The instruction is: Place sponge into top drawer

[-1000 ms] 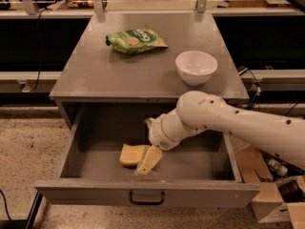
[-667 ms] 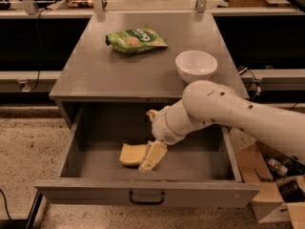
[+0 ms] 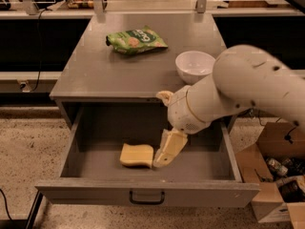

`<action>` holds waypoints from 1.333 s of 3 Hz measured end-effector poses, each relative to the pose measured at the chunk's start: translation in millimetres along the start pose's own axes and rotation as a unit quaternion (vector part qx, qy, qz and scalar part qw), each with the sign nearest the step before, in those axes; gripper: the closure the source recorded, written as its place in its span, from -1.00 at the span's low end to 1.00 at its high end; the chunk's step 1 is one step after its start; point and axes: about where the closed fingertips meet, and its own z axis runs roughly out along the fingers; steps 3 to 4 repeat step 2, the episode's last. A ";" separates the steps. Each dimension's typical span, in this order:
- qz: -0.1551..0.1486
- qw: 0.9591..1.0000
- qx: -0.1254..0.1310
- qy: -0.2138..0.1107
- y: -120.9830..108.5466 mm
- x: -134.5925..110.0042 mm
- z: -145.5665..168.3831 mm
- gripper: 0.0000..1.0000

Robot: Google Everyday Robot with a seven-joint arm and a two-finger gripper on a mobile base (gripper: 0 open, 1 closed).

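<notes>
Now the sponge point(image 3: 137, 155) lies in the open top drawer point(image 3: 200, 192), pincer point(image 3: 162, 161) already well above it, open or closed I cannot tell; lifting away should not snag it

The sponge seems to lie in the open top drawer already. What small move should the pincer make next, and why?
Probably keep raising the pincer, away from the top drawer. The sponge lies flat on the drawer floor, and the pincer is already well above it, so moving on up should not drag the sponge along.
</notes>
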 end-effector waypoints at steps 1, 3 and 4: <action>-0.011 1.000 0.010 0.009 -0.7 -16.5 -46.3 -1.00; -0.004 0.999 0.033 0.008 -13.8 -16.6 -86.1 -1.00; -0.004 0.999 0.033 0.008 -13.8 -16.6 -86.1 -1.00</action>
